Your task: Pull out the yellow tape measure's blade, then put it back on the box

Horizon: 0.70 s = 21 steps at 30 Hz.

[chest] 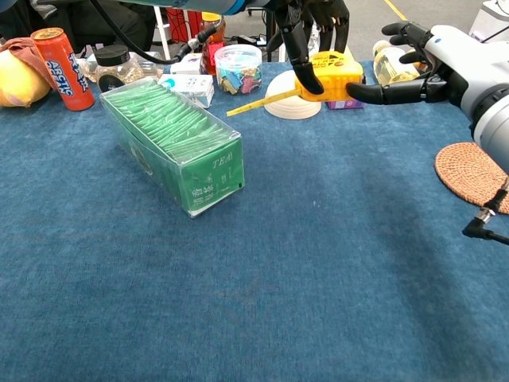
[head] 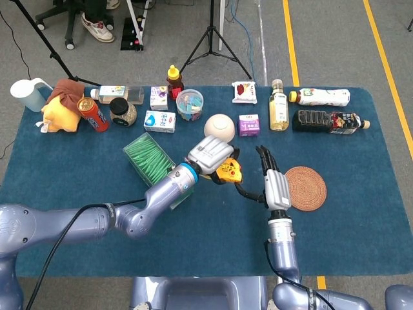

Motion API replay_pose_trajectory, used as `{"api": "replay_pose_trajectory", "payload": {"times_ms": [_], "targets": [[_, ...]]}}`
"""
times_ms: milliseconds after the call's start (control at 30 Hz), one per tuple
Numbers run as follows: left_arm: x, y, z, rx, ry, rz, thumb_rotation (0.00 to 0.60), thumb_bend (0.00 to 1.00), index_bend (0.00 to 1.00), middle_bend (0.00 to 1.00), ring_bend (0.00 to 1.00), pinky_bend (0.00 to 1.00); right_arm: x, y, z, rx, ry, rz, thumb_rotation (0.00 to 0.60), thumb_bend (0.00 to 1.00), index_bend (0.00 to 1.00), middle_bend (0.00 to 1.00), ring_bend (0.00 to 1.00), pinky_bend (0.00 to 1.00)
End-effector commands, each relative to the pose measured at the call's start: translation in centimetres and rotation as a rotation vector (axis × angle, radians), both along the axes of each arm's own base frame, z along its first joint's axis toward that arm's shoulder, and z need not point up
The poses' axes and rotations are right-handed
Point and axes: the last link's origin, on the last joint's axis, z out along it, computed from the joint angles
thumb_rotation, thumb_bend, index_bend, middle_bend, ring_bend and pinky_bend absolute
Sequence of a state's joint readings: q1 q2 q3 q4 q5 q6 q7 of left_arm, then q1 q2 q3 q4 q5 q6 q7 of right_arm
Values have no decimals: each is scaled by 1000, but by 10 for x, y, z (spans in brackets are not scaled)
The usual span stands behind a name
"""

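My left hand (head: 210,155) (chest: 312,32) grips the yellow tape measure (head: 230,171) (chest: 332,76) from above and holds it off the table. A short length of yellow blade (chest: 258,101) sticks out of the case toward the left, its end free. My right hand (head: 275,185) (chest: 449,64) is to the right of the case with fingers spread; one dark finger (chest: 382,92) reaches the case's right side. The green tea box (head: 150,159) (chest: 176,146) lies on the blue cloth to the left of the tape measure, with nothing on top.
A woven coaster (head: 305,188) (chest: 469,165) lies by my right hand. A white bowl (head: 219,125) sits behind the tape measure. Bottles (head: 278,106), cartons (head: 159,121), a clip tub (head: 190,104), a red can (head: 93,113), a jar (head: 121,111) and a plush toy (head: 61,106) line the far edge.
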<state>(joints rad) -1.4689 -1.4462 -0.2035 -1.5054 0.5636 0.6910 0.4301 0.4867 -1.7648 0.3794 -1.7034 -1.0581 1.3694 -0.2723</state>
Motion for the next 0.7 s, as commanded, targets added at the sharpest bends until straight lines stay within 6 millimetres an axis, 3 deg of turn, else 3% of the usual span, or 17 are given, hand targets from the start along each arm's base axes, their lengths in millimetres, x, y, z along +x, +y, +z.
{"api": "replay_pose_trajectory", "payload": {"times_ms": [33,700], "targets": [[0,0,0,-1,1,0,600,350,632,483,464,634,0,0,0,-1,1,-2,405,294,0,37,88,220],[-5,3,4,4,5,4,600,358,632,485,464,634,-5,-3,2,-10,0,-24,403,362,0,44,101,222]]}}
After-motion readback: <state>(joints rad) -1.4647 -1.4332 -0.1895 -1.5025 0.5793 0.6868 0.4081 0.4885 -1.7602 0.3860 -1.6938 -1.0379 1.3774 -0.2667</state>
